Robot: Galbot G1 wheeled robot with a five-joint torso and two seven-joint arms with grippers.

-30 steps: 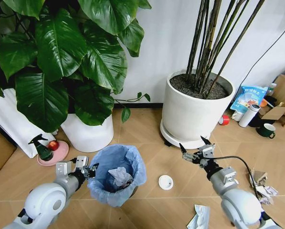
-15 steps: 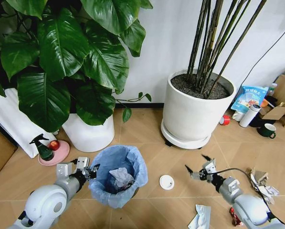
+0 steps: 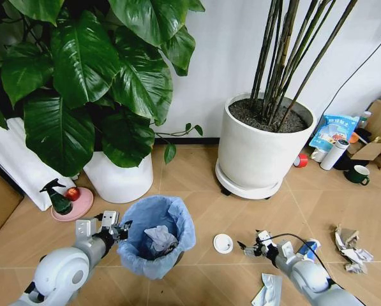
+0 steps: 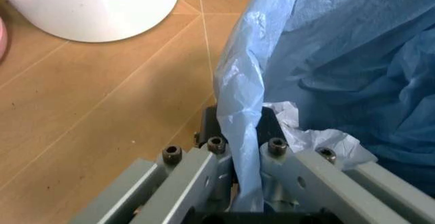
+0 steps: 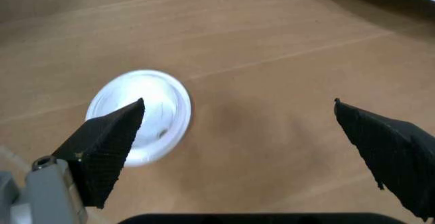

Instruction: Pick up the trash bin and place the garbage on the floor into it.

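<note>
Left gripper (image 3: 117, 227) is clamped on the blue bag at the rim of the trash bin (image 3: 157, 237), which sits on the floor before the leafy plant's pot. Right of it lies the white disc (image 3: 223, 243) — right gripper (image 3: 249, 245), fingers spread wide, hovers just beside it, holding nothing.

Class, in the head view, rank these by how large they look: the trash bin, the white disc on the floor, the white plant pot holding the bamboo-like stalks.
1. White plant pot
2. Trash bin
3. White disc
</note>
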